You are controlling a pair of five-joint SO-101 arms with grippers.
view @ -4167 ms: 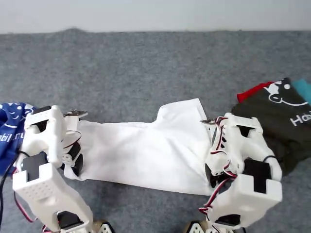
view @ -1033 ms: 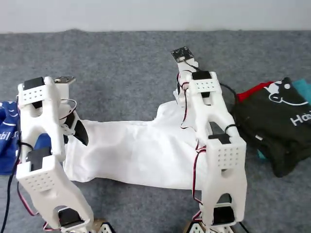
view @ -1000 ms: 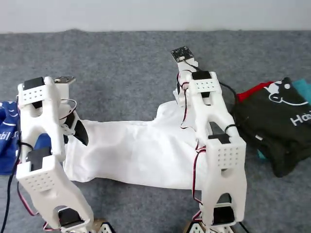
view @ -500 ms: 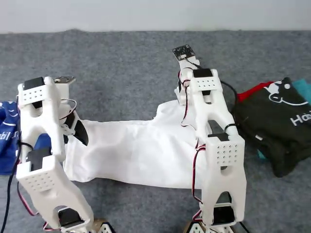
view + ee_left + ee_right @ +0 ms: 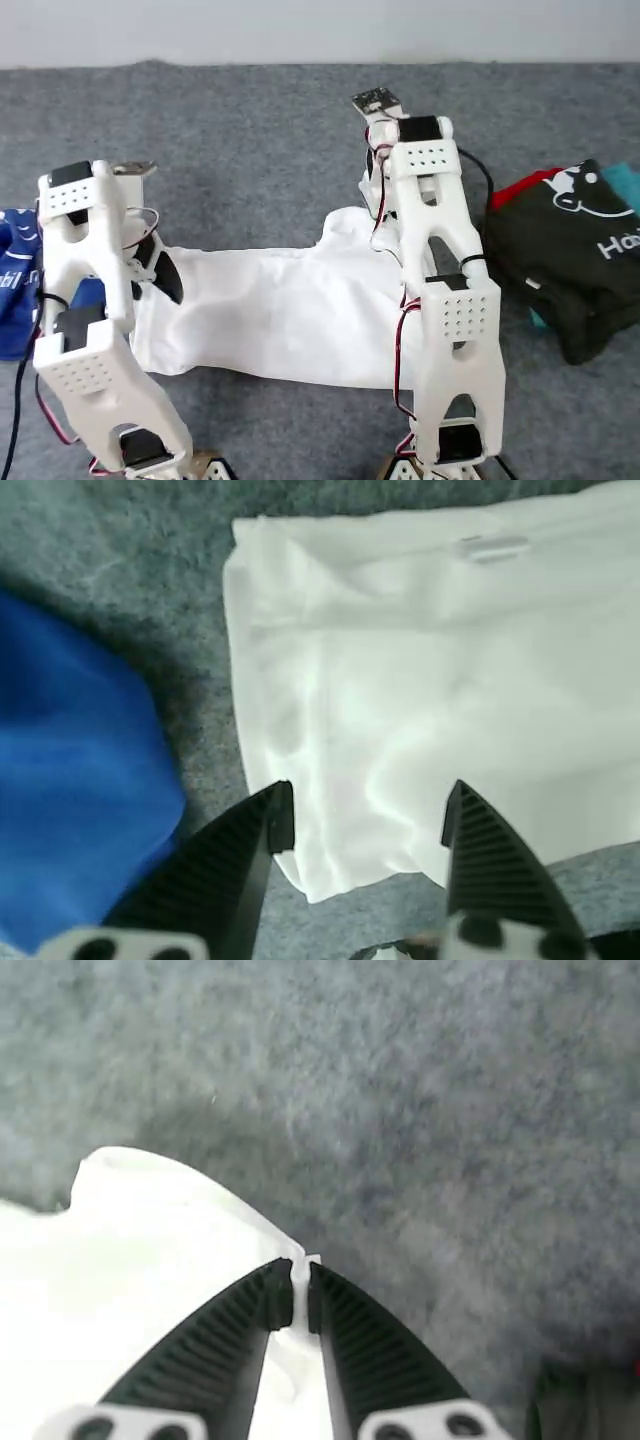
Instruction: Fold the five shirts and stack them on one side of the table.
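Note:
A white shirt (image 5: 290, 315) lies spread across the grey table between my two arms. My right gripper (image 5: 300, 1295) is shut on the white shirt's far right corner (image 5: 296, 1265), with the cloth pinched between its black fingers. In the high view that arm stretches out over the shirt's right side (image 5: 372, 222). My left gripper (image 5: 365, 815) hangs open just above the white shirt (image 5: 420, 680) at its left end, nothing between its fingers (image 5: 250, 835). A blue shirt (image 5: 70, 780) lies beside that end, also at the table's left edge (image 5: 18, 265).
A folded stack of dark shirts (image 5: 570, 260), black on top with red and teal showing beneath, sits at the right side. The grey carpet-like table top (image 5: 240, 140) extends bare behind the white shirt.
The right arm has stretched from the near right edge to the shirt's far right corner and shut on it, lifting slightly. The left arm also moved farther out and now holds still.

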